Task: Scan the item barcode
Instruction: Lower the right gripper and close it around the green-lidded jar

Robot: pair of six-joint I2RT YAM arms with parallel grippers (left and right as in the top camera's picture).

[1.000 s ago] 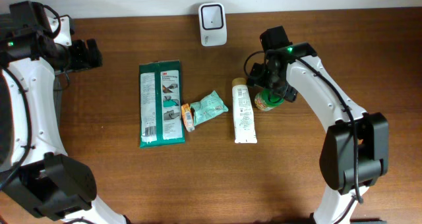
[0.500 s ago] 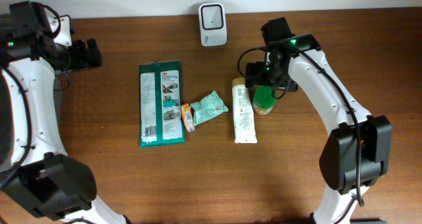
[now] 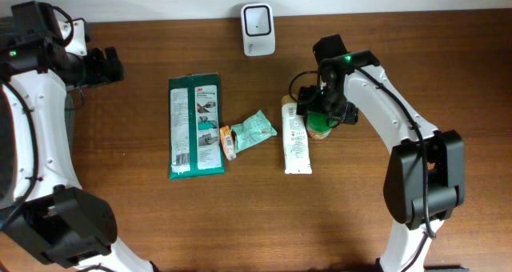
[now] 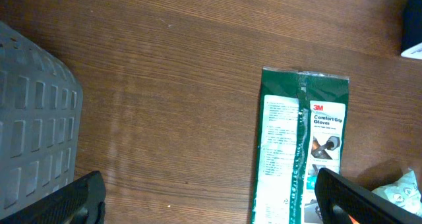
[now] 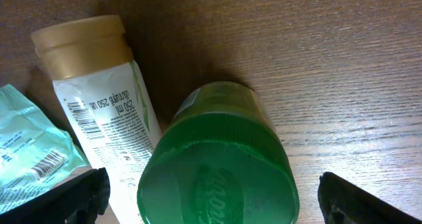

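The green-lidded jar (image 5: 217, 165) stands on the table just right of the white tube (image 5: 105, 112), nearer to us than the scanner (image 3: 258, 18). We think it is hard, smooth and a bit slippery, so we would hold its sides under the lid. Our right claw (image 5: 214, 207) hangs wide open over it, holding nothing. Our left claw (image 4: 211, 204), far left, is open and empty too.
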